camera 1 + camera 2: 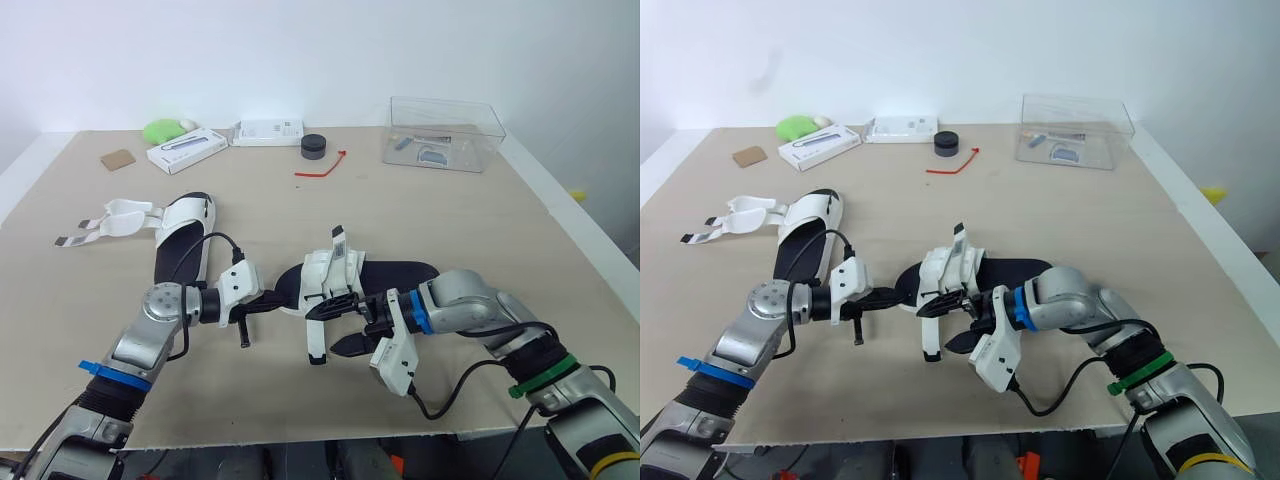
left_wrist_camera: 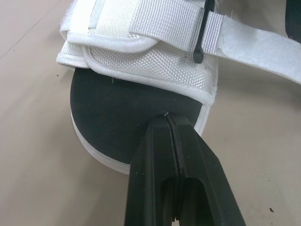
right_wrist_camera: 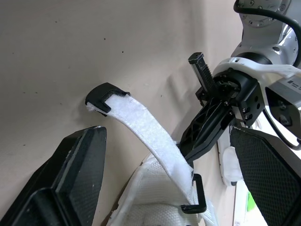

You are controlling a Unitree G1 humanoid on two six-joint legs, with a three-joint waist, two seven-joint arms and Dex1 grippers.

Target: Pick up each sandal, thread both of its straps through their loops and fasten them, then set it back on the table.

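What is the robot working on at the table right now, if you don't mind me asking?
It is fastening sandals. The left gripper, fingers shut, sits against the sole edge of the near sandal, apparently steadying it on the table. The right gripper is open around that sandal's loose white strap, which is not yet fastened. The other sandal lies farther back on the left with its straps spread open.

woven cloth, matt sole, smooth plastic
the sandal (image 2: pixel 141 61) at the left gripper (image 2: pixel 168 118) has coarse white woven cloth and a matt black sole (image 2: pixel 117 108); its fuzzy strap (image 3: pixel 141 129), inside the right gripper (image 3: pixel 164 134), ends in black plastic. gripper fingers (image 2: pixel 188 169) are smooth black plastic; the table (image 2: pixel 33 141) is matt.
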